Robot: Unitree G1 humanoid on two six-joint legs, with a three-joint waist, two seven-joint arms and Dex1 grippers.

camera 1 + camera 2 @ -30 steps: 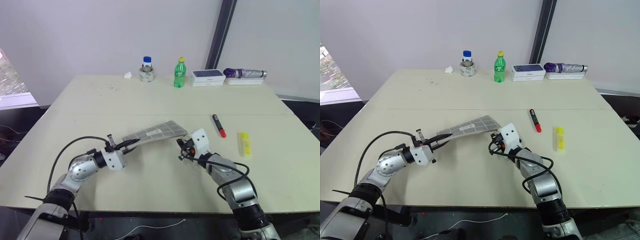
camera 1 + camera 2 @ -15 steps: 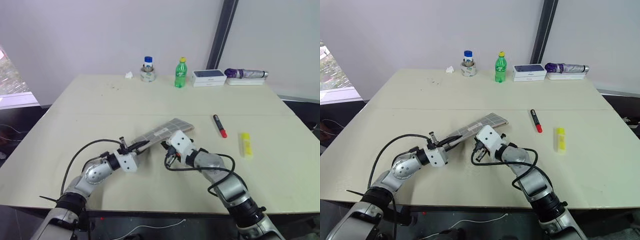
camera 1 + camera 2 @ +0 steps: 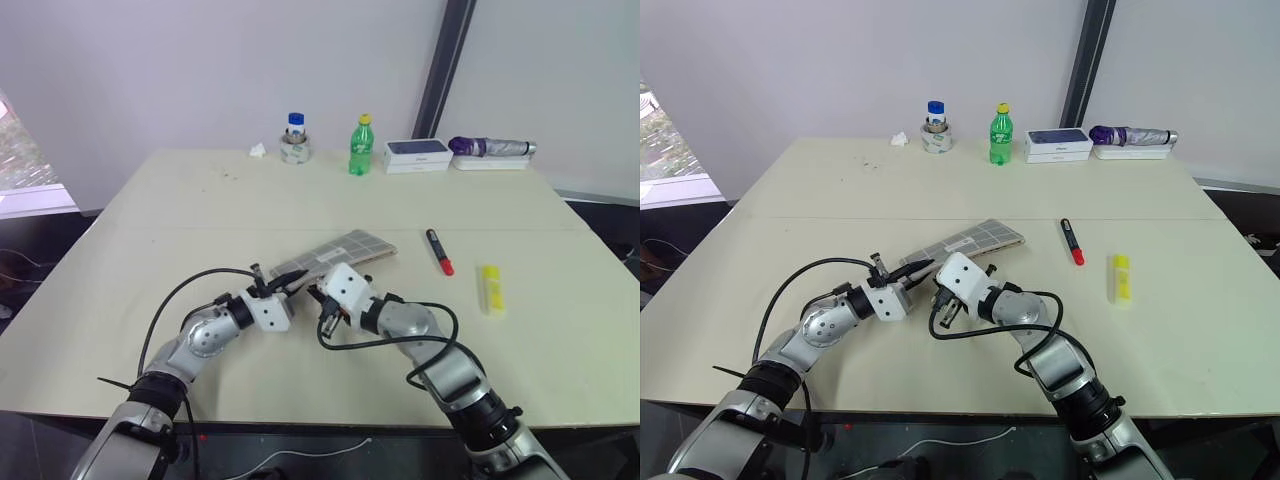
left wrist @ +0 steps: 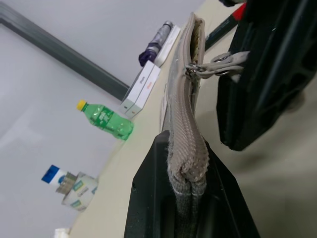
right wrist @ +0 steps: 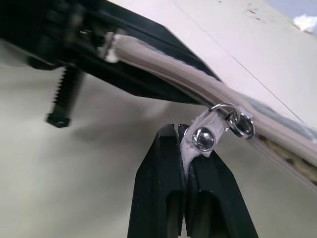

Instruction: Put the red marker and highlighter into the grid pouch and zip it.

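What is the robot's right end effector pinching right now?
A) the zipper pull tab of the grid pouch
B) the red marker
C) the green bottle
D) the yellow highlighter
A: the right wrist view shows the right end effector shut on the zipper pull tab of the grid pouch, while the red marker and highlighter lie untouched on the table.

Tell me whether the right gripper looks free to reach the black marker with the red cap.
Probably not yet: the right gripper is shut on the grey grid pouch's zipper pull tab. The marker lies unobstructed on the table.
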